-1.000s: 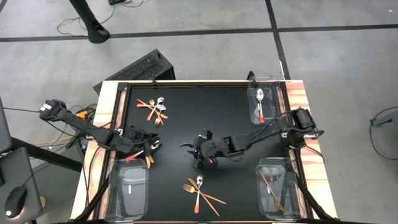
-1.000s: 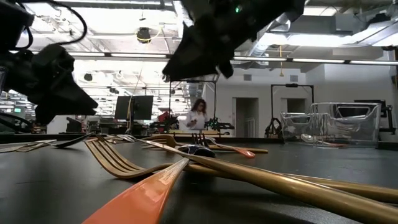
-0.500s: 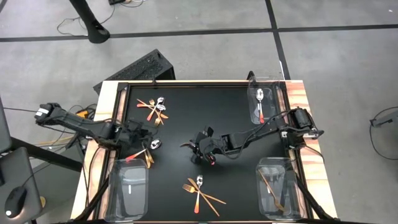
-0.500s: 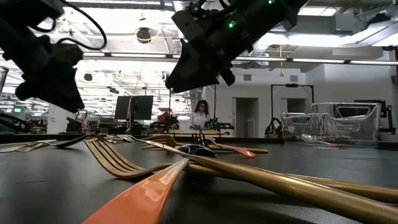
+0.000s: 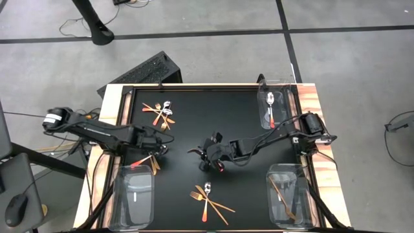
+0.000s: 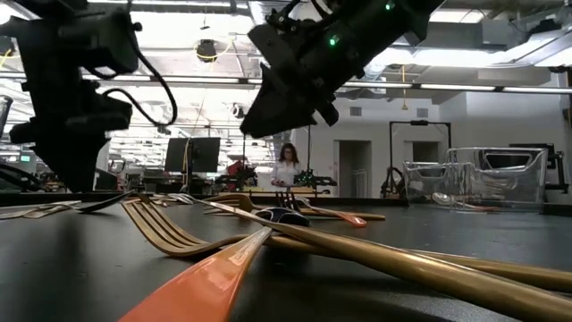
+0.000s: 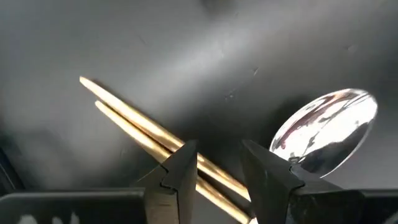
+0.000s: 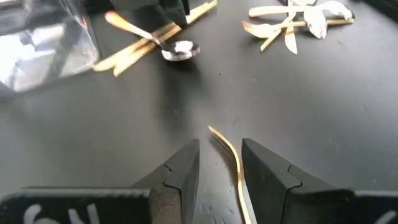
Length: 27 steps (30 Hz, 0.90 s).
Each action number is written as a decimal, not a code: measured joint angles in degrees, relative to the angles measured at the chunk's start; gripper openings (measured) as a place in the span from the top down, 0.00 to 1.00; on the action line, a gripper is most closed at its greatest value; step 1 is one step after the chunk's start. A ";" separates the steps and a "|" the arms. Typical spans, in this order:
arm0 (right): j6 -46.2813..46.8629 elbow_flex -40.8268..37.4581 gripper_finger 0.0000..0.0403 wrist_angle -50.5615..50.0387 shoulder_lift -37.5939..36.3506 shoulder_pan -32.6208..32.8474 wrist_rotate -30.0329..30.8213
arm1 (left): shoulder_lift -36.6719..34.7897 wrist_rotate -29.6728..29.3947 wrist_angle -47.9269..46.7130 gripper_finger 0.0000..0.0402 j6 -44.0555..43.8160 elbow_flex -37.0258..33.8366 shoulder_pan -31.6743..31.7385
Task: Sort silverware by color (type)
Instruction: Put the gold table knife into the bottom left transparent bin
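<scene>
A red-handled silver spoon [image 5: 162,150] and two gold sticks [image 5: 154,165] lie together at the table's left. My left gripper [image 5: 160,146] hangs over them, pointing down, slightly open. In its wrist view the sticks [image 7: 127,118] run under its left finger and the spoon bowl [image 7: 326,127] lies beside the right one. My right gripper [image 5: 202,155] hovers mid-table, raised [image 6: 259,112], slightly open. A thin curved gold piece [image 8: 229,152] runs between its fingers. My right gripper [image 8: 221,146] has the thin gold piece [image 8: 239,177] running along between its two fingers, nearer one of them. A gap shows on either side of the piece, and I cannot tell whether the fingers touch it.
A mixed pile of silverware [image 5: 162,113] lies at the far left, another [image 5: 208,199] near the near edge. Clear bins stand at the far right [image 5: 283,97] with a red-handled spoon, near right [image 5: 299,194] with gold pieces, and near left [image 5: 123,194].
My left gripper has swung a little toward the far edge and then toward the table's right, over the spoon and sticks. It has tipped to point more steeply down, and its arm has stretched out. The right gripper has hardly moved.
</scene>
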 joint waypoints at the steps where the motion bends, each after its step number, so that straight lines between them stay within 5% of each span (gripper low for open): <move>1: 0.00 -0.05 0.65 -0.19 0.03 0.00 0.06 | 0.78 0.49 -0.26 0.72 -0.24 0.00 0.13; 12: -0.15 -0.27 0.65 -1.45 -0.03 0.29 0.69 | 6.39 1.58 -0.30 0.72 -3.61 -0.26 0.19; 27: 0.04 -0.27 0.65 -2.88 -0.03 0.70 0.75 | 9.49 -0.30 12.78 0.83 7.55 -0.41 0.65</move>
